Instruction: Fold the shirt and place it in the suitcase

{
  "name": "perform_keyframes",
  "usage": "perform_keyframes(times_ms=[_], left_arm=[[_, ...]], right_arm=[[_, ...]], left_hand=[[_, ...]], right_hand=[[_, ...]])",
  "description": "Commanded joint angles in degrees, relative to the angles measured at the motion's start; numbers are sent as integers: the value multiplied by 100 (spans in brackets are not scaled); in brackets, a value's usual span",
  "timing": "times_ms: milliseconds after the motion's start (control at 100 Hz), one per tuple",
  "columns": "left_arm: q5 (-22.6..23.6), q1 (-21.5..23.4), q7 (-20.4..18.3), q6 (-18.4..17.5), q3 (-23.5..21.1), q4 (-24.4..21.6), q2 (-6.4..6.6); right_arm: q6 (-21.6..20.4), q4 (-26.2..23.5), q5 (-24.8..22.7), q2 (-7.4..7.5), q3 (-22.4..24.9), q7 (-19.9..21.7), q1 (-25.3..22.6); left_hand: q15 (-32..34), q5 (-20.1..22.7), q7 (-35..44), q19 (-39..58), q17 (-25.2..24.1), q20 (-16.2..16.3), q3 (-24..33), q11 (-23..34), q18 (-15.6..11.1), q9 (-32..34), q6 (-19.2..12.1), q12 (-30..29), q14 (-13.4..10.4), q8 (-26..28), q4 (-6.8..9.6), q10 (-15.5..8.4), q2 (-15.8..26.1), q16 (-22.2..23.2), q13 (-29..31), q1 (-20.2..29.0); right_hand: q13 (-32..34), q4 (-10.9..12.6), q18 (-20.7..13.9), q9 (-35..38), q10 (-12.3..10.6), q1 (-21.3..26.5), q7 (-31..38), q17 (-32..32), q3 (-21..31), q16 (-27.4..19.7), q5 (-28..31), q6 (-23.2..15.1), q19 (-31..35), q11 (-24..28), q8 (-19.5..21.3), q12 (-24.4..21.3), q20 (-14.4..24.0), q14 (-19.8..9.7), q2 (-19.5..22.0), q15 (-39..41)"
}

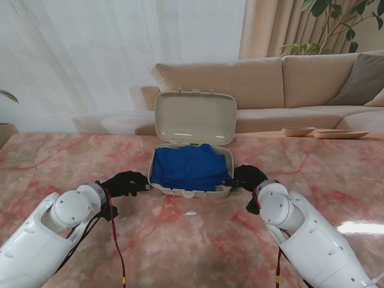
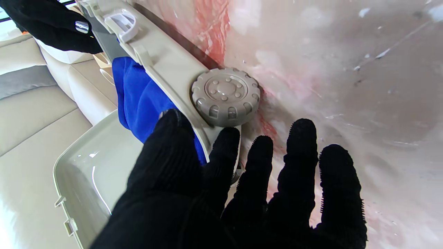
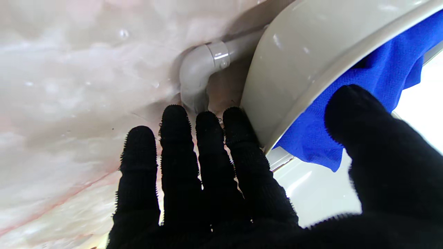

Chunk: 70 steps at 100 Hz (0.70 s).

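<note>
The small beige suitcase (image 1: 189, 192) lies open in the middle of the marble table, its lid (image 1: 195, 117) standing upright at the far side. The blue shirt (image 1: 189, 167) lies bunched inside the base, filling it. My left hand (image 1: 126, 183) rests against the case's left wall with its fingers spread; in the left wrist view the thumb (image 2: 169, 145) reaches over the rim onto the shirt (image 2: 138, 97), next to a wheel (image 2: 225, 96). My right hand (image 1: 249, 177) is at the right wall, fingers (image 3: 207, 145) spread beside the wall (image 3: 311, 62) and thumb over the shirt (image 3: 363, 90).
A small white scrap (image 1: 190, 213) lies on the table just nearer to me than the case. Wooden dishes (image 1: 298, 131) sit at the far right edge. A beige sofa (image 1: 288, 84) stands behind the table. The case's grey pull handle (image 3: 200, 69) lies on the table by my right fingers.
</note>
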Motion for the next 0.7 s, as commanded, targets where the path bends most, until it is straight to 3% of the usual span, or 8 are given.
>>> perform_keyframes(times_ms=[0,440,690], left_arm=[[24,78,-47,-26,15,-54,5],[83,257,-176,-161,-68,-208,55],[199,333,-290,-44,-199,-264,92]], right_arm=[[-84,-81,69,-24,-31,128,-144],[-427,-519,-8,59,153,284,-643],[-237,-533,-143,89,277,393,-583]], left_hand=[[-182,164,51,-86,-101,27,-206,-102,132,180,-400,-39,154,25,44,0,196,-16,-204,148],[-241,163,23,-126,-107,6,-210,-132,136,167,-394,-58,154,27,42,0,225,-69,-214,139],[-256,156,17,-168,-110,-24,-209,-135,127,155,-388,-65,157,34,41,17,234,-94,-215,145]], right_hand=[[-48,267,79,-6,50,60,62,-32,-68,-129,167,-722,60,-41,55,-107,19,17,10,14],[63,268,132,108,45,1,91,76,-23,-117,263,-771,87,-63,60,-108,31,35,-44,35],[53,252,148,131,57,-18,86,71,-46,-116,269,-751,114,-99,49,-113,43,56,-6,24]])
